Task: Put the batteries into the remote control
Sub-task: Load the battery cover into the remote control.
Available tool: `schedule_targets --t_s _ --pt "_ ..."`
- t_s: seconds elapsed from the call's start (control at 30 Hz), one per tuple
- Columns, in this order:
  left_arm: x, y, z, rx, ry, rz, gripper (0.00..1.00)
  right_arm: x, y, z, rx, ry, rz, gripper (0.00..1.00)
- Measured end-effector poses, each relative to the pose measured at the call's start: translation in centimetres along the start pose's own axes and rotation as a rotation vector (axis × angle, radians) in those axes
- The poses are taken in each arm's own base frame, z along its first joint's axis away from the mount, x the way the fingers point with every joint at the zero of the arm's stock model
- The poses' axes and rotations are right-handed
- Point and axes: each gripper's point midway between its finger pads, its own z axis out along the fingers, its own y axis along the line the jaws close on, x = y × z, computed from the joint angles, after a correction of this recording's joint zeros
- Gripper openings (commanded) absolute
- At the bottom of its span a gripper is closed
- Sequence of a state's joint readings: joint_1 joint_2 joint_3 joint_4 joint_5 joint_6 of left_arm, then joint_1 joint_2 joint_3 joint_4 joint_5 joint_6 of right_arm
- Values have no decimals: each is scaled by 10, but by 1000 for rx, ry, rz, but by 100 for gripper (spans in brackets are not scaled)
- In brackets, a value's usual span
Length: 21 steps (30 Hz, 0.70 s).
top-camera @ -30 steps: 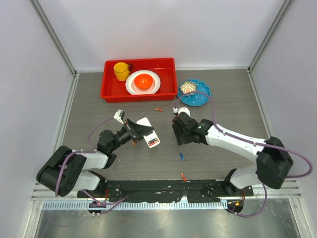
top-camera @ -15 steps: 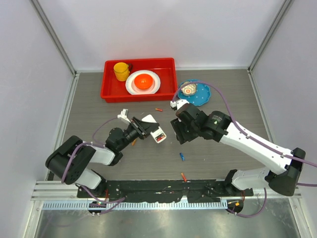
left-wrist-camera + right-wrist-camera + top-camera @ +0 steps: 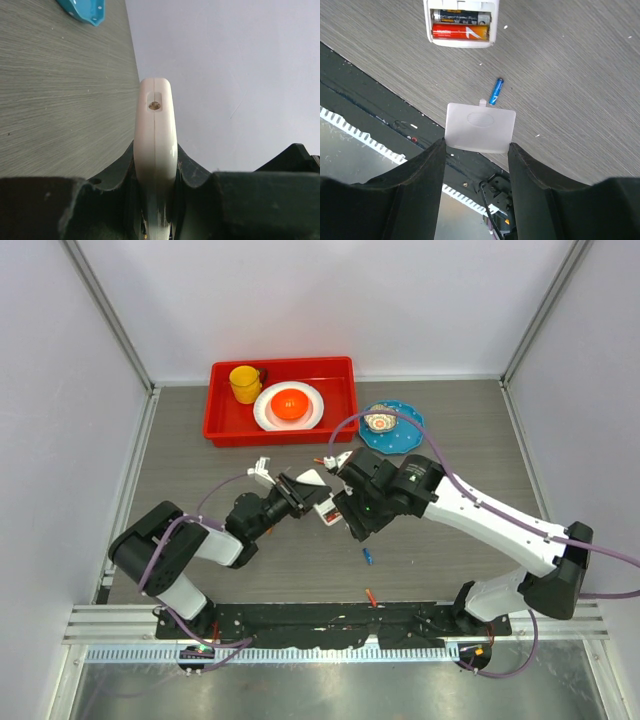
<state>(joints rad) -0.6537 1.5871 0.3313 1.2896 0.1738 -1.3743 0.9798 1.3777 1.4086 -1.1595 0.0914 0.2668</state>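
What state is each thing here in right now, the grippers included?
left gripper: shut on the remote control.
right gripper: shut on the battery cover.
remote control: battery bay open, two batteries seated inside.
battery cover: off the remote control.
blue battery: lying loose on the table.

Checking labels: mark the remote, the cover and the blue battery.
remote [image 3: 156, 145]: left wrist view, its narrow edge
cover [image 3: 480, 127]: right wrist view, centre of plate
blue battery [image 3: 495, 91]: right wrist view, mid-barrel

grey wood table [image 3: 450, 560], white walls [image 3: 330, 300]
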Motion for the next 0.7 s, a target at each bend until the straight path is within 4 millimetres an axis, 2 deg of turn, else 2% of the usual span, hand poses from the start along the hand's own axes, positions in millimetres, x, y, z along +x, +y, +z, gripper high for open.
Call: schedule_targets --t_s 0.4,0.7 --pt "21 4 1 -12 38 9 0 -4 11 27 -21 66 -9 1" --pt "28 3 1 -7 54 42 0 -8 17 34 -46 64 -8 1"
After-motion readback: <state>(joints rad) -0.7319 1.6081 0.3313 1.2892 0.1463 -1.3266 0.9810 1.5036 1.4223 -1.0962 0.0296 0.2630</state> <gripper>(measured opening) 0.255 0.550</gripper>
